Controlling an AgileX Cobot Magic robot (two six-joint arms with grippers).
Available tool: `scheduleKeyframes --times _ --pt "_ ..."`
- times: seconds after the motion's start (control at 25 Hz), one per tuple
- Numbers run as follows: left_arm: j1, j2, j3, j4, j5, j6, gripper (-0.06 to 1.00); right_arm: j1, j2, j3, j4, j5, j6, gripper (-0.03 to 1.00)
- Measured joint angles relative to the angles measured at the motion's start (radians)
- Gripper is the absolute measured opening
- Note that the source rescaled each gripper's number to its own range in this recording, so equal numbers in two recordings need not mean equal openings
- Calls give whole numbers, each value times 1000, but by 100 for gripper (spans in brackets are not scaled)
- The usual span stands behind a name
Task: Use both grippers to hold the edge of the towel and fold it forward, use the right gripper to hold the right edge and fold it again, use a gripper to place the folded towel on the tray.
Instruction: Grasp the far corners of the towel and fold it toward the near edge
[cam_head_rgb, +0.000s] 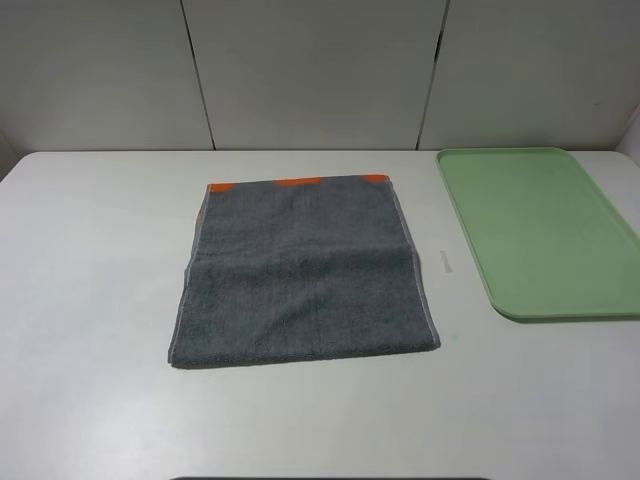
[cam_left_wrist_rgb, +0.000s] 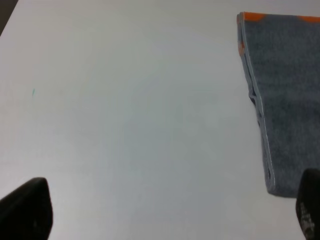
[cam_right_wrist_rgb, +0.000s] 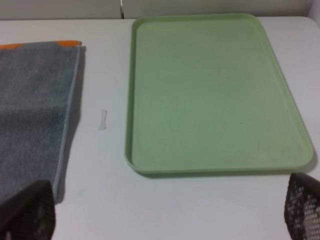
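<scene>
Both spread wide, gripping nothing: left pincer (cam_left_wrist_rgb: 167, 212) and right pincer (cam_right_wrist_rgb: 165, 212) show only cropped black fingertips (cam_left_wrist_rgb: 25, 210) over the desk (cam_head_rgb: 90, 300); tray (cam_head_rgb: 540, 232) lies at three o'clock from the towel (cam_head_rgb: 300, 270)

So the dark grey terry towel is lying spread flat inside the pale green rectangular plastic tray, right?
Not inside. The dark grey terry towel lies spread flat on the white table beside the pale green tray, apart from it; the exterior high view shows this.

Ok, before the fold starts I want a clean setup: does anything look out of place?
Only a small pale scrap lies on the table between the towel and the tray, like stray tape; the towel lies flat.
</scene>
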Motion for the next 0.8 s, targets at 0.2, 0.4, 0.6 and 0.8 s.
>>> scheduleKeyframes --times 0.2,0.4,0.6,0.8 --pt "0 0 0 0 0 0 98 0 0 0 0 0 0 100" --pt "0 0 0 0 0 0 98 0 0 0 0 0 0 100" --pt "0 0 0 0 0 0 98 0 0 0 0 0 0 100" --pt "0 0 0 0 0 0 98 0 0 0 0 0 0 100"
